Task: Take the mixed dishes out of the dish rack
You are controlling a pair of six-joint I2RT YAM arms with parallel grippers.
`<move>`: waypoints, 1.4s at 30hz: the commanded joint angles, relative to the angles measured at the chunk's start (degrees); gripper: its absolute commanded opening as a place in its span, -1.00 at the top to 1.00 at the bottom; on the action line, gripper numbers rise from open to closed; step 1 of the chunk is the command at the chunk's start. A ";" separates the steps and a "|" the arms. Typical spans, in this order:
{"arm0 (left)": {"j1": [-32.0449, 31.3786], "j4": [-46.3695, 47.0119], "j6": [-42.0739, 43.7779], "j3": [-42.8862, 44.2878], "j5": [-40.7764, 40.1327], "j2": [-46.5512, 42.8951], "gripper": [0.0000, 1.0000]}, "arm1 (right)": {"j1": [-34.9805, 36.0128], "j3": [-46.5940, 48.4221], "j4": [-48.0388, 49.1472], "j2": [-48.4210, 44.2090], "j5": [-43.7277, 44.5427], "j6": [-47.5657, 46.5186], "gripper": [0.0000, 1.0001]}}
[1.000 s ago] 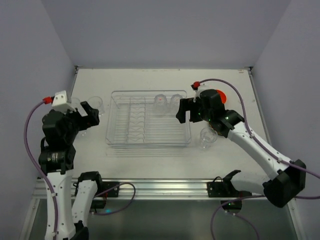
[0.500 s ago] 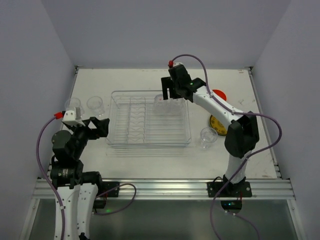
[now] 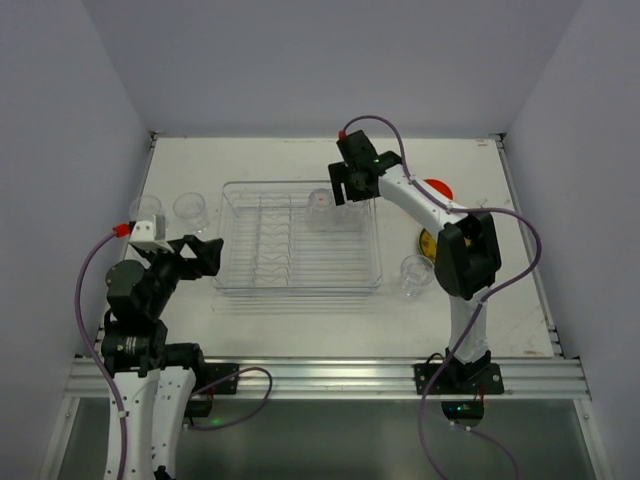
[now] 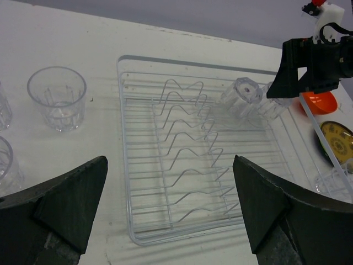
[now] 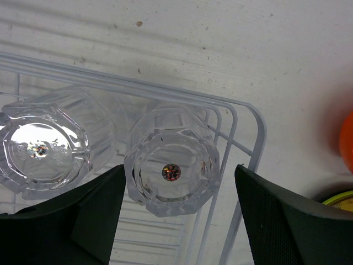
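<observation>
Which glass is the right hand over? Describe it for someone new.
Start at the white wire dish rack and go to its far right corner, where two glass cups sit bottoms-up side by side. The target cup is the one against the corner wires, centred in the open right hand; its neighbour sits left of it.

The glass cup [image 5: 172,171] and its neighbour glass cup [image 5: 41,149] are clear, faceted and glossy, with bright glints. The dish rack [image 5: 242,118] is smooth white-coated wire. The table [image 5: 231,44] is matt white, speckled and scuffed. My jaws look matt black and finely grained.
</observation>
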 commanded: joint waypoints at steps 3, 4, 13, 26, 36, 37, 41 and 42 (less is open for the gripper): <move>-0.68 2.92 -0.60 -0.36 1.52 0.41 -1.00 | -0.75 2.83 -0.58 2.53 -2.04 -3.93 -0.61; -0.85 3.01 -0.60 -0.36 1.52 0.41 -1.00 | -0.83 3.10 -0.58 2.88 -2.30 -4.20 -0.61; -1.12 3.01 -0.51 -0.36 1.70 0.76 -1.00 | -0.84 3.90 -0.23 5.35 -2.91 -5.61 -0.43; -1.20 4.59 -2.00 3.77 8.71 1.46 -1.00 | -0.66 1.34 0.04 -9.48 -1.78 -2.00 0.62; -4.60 62.07 -43.65 -8.67 38.14 16.12 -1.00 | -0.66 -12.31 3.35 -34.93 -16.94 2.22 0.80; -6.63 73.73 -46.27 -9.14 38.26 20.49 -1.00 | -0.66 -15.67 10.60 -38.39 -28.38 3.00 0.81; -21.22 75.52 -42.53 -4.23 32.47 27.11 -1.00 | -0.66 -30.54 29.28 -53.25 -45.77 8.52 1.00; -26.03 75.52 -41.13 -3.35 31.07 27.99 -1.00 | -0.66 -31.95 31.22 -55.10 -47.64 9.24 1.00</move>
